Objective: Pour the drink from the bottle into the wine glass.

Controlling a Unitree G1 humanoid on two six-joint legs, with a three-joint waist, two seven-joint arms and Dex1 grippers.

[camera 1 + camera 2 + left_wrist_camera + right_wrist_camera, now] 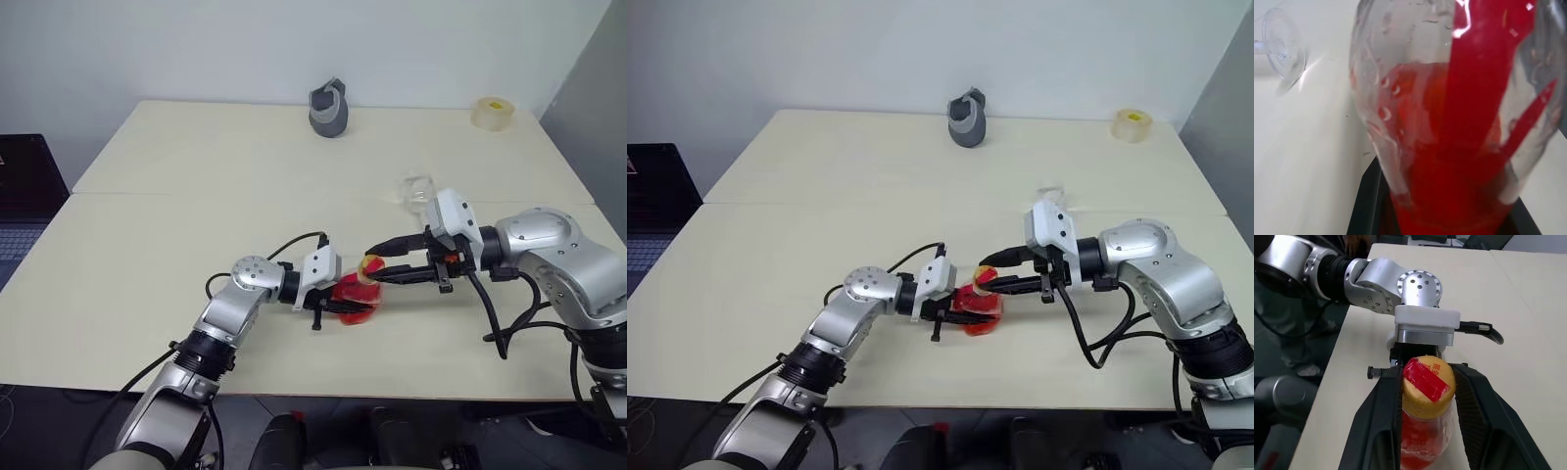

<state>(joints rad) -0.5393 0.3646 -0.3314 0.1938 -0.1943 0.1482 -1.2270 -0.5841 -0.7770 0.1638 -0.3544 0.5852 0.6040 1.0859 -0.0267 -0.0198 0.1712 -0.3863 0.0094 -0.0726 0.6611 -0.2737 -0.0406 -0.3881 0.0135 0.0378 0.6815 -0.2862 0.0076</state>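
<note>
A: Right wrist view shows the bottle [1426, 431] from above, with the yellow cap [1428, 384] and a red strip over it. The two black fingers [1382, 421] of the right gripper [377, 266] stand on both sides of the cap, very near to it. One finger seems to touch the cap, but I cannot tell if they really press it.

B: And the left gripper [338, 299]?

A: It is closed on the body of the bottle, low down. In the left wrist view the bottle is directly in front of the camera, and the drink [1449, 161] fills about the lower half of what I see.

B: Where is the bottle on the table [147, 255]?

A: It is near the front edge, about the middle of it. It stands upright or a little tilted; I cannot decide which. The left gripper comes from the left side and the right gripper from the right, so they face one another across the bottle.

B: And the glass [415, 189]?

A: It is further back and to the right of the bottle, just behind the right wrist, apart from the bottle. Its foot [1283, 49] also appears in the left wrist view.

B: Anything else on the table?

A: A dark grey jug [329, 108] near the back edge, and a roll of tape [493, 112] near the back right corner.
</note>
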